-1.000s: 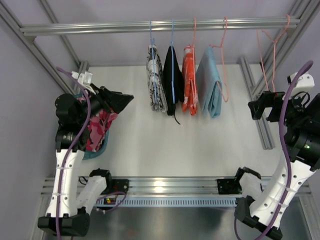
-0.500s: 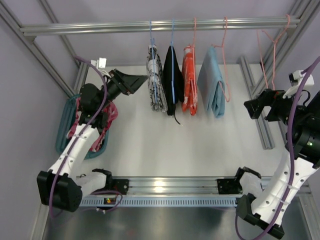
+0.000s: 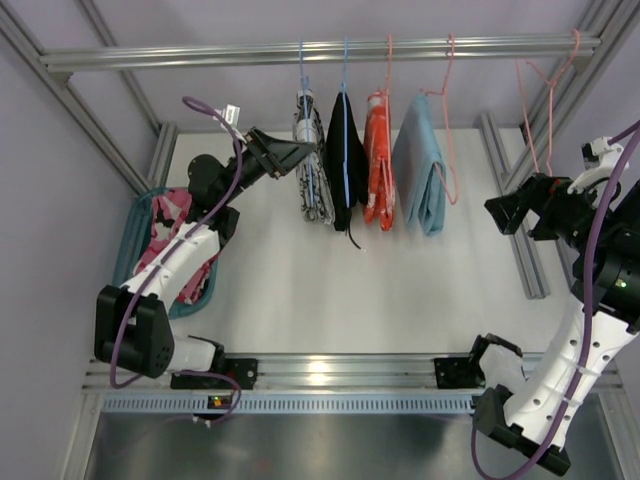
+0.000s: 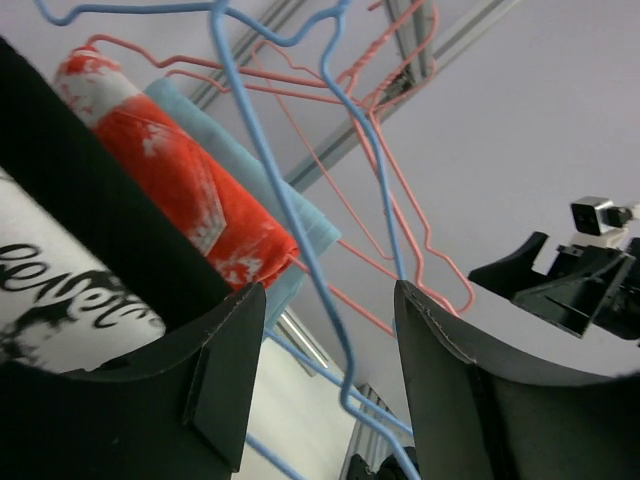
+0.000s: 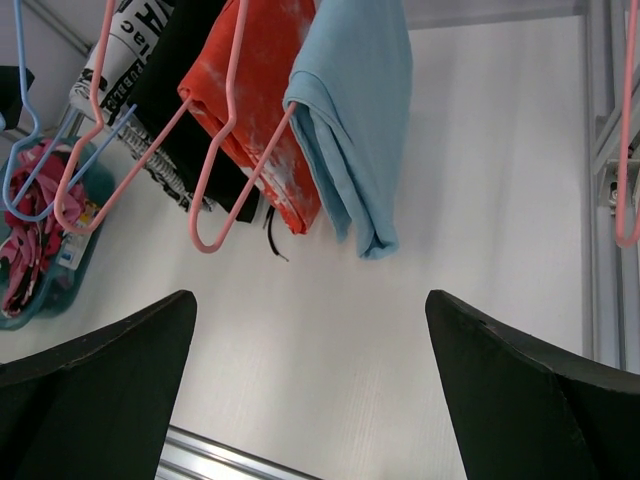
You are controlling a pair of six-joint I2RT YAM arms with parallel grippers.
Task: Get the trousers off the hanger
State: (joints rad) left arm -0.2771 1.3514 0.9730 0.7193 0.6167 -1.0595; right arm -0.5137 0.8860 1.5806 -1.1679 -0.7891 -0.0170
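Top external view: the left gripper [image 3: 295,153] sits just beside the white trousers with dense black print [image 3: 314,185]. They hang folded over a blue hanger [image 3: 303,75] on the rail [image 3: 200,55], leftmost in a close row with a black garment [image 3: 346,165], an orange-red garment [image 3: 379,175] and a light blue garment [image 3: 420,170]. The pink printed trousers [image 3: 168,225] lie in a teal basket [image 3: 127,250] on the bench [image 3: 300,290], off any hanger.

In the left wrist view the gripper's fingers stand apart, and blue hanger wire, not fabric, runs between them. The right gripper [image 3: 505,210], fingers wide apart around nothing, hangs well apart from the row.

Closing here would likely pinch wire. A pull could then unhook the hanger from the rail or drag the black garment along.
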